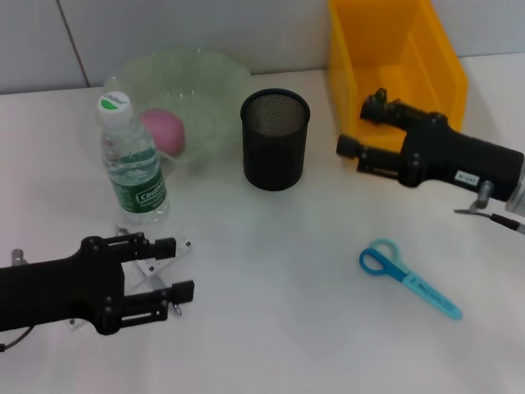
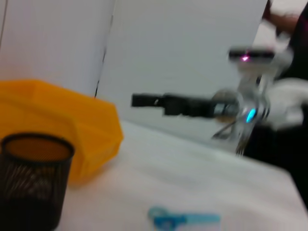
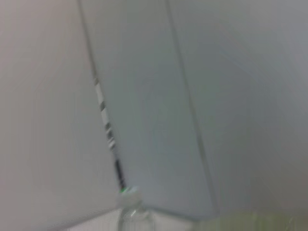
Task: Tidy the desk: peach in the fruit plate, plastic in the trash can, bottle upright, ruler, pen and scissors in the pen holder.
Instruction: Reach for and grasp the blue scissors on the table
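While the left gripper (image 1: 182,268) holds its fingers wide over the bench (image 1: 279,263), the scissors (image 1: 408,277) lie well apart, below the right gripper's (image 1: 358,125) parted, empty fingers.

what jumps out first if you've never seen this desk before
Probably the bright yellow bin at the far right, with the right gripper open in front of it. Next, the blue scissors lying alone on the white table at near right, and the black mesh pen holder at centre. At far left a pink peach sits in the green plate behind an upright bottle; the left gripper is open nearby.
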{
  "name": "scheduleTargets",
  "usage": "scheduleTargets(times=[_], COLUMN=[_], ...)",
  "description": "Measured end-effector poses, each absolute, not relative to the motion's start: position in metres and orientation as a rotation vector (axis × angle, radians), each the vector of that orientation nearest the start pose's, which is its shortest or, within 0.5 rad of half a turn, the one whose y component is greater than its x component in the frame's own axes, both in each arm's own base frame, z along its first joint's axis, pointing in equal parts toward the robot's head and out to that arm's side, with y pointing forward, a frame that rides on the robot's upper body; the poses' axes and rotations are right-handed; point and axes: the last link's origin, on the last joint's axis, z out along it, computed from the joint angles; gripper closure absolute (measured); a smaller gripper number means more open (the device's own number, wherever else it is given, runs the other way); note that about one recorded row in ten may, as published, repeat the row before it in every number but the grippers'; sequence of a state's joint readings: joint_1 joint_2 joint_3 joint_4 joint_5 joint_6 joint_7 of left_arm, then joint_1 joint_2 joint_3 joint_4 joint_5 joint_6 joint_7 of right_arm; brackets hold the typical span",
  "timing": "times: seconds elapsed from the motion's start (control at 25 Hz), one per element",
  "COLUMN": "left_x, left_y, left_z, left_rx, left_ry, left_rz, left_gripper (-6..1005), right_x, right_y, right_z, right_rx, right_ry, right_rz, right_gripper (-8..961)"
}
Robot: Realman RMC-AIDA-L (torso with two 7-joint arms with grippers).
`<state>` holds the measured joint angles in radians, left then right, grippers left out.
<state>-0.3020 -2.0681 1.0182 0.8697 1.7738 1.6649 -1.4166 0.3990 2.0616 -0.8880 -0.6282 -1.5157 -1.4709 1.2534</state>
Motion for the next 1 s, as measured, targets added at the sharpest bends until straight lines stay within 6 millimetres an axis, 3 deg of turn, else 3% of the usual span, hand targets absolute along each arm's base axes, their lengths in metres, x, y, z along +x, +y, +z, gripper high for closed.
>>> scheduleTargets(times=[0.32,0.4,0.56,0.6,0.72,0.8,0.84,1.0], left_x=[-0.260,-0.260,-0.263,-0.264,-0.264,-0.264,-0.264,-0.266], left_y=[0.277,0.276,0.271,0.270,0.269,0.269,0.269,0.270], left_z=[0.005,0.007,0.011,0.012,0.012,0.012,0.012,0.012], left_rx=[-2.905,-2.909,-2.902,-2.895,-2.891,-2.891,-2.891,-2.877], left_ry=[-0.474,-0.448,-0.371,-0.351,-0.337,-0.337,-0.337,-0.301], left_rz=[-0.623,-0.622,-0.613,-0.613,-0.612,-0.612,-0.612,-0.612], left_gripper=[209,201,185,185,185,185,185,185], right_x=[0.246,0.239,0.233,0.226,0.215,0.196,0.196,0.186], right_y=[0.318,0.321,0.328,0.333,0.338,0.344,0.344,0.353], right_z=[0.040,0.050,0.059,0.065,0.069,0.070,0.070,0.060], right_rx=[-2.639,-2.687,-2.686,-2.678,-2.685,-2.705,-2.705,-2.637], right_ry=[0.692,0.803,0.920,0.974,1.001,1.031,1.031,1.072], right_rz=[0.795,0.600,0.391,0.248,0.115,-0.093,-0.093,-0.463], right_gripper=[208,209,211,211,213,214,214,217])
